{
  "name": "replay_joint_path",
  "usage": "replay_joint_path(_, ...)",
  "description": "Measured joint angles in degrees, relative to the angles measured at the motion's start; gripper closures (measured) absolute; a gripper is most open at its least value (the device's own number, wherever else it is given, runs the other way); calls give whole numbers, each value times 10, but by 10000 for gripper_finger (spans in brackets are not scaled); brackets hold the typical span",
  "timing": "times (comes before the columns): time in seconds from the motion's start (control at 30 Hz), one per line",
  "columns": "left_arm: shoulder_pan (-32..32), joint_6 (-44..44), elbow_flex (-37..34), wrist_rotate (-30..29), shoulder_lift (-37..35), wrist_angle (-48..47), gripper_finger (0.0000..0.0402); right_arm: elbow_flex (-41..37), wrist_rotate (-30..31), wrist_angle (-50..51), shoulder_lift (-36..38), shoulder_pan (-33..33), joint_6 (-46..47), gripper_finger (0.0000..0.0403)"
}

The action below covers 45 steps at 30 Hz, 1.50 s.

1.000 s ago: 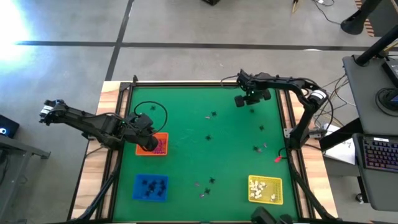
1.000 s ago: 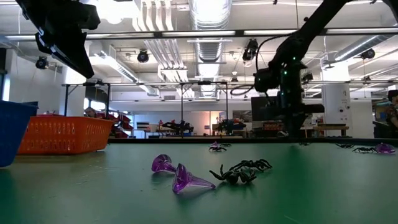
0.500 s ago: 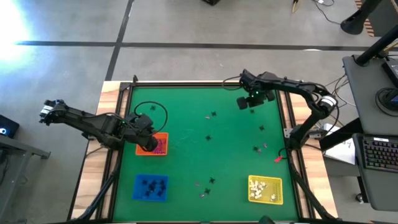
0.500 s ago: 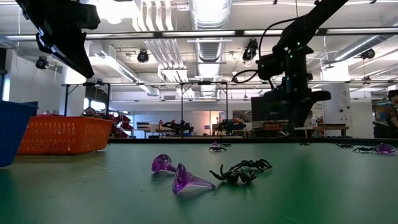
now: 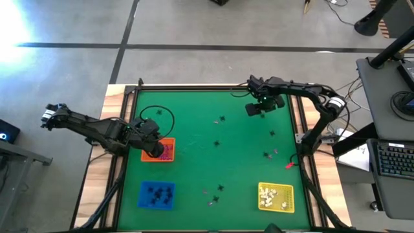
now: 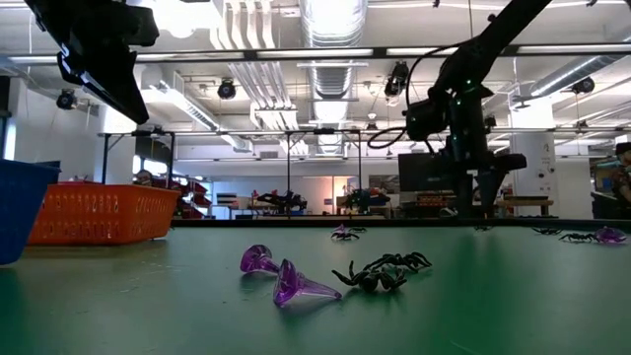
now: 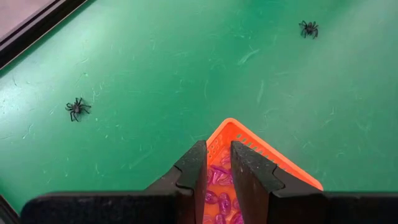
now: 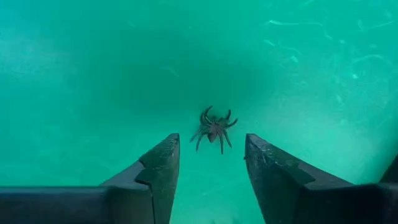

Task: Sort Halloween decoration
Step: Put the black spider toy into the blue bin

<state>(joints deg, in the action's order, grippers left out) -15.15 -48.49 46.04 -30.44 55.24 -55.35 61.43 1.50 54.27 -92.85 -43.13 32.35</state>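
1. The right gripper [image 8: 208,171] hangs over the far right part of the green table [image 5: 194,123]; its fingers are partly open and hold nothing — a small dark spider [image 8: 213,129] lies on the mat just ahead of the gap between them.
2. The left gripper [image 7: 214,165] sits above the orange tray [image 7: 273,163] at the table's left side; its fingers are only a narrow gap apart, and I cannot tell whether anything is pinched between them.
3. Purple trinkets [image 7: 219,176] lie inside that orange tray; the blue tray [image 5: 157,195] holds black pieces; the yellow tray [image 5: 276,197] holds white ones.
4. Loose trinkets dot the mat — two black spiders [image 7: 77,108] show past the left fingers; up close in the low view, two purple pieces [image 6: 286,279] lie beside a black spider [image 6: 383,271].
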Motion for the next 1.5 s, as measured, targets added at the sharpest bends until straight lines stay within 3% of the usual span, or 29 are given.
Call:
replay_joint_path(0.57,0,0,0,11,0,1,348,0,-7,-18,-87,-8,-1,229)
replay_joint_path(1.07,0,0,0,11,0,1,348,-3,-27,-31,-145,-15,-24,382)
replay_joint_path(1.5,0,-1,0,11,-1,0,348,-8,-10,-39,-54,-15,-26,394)
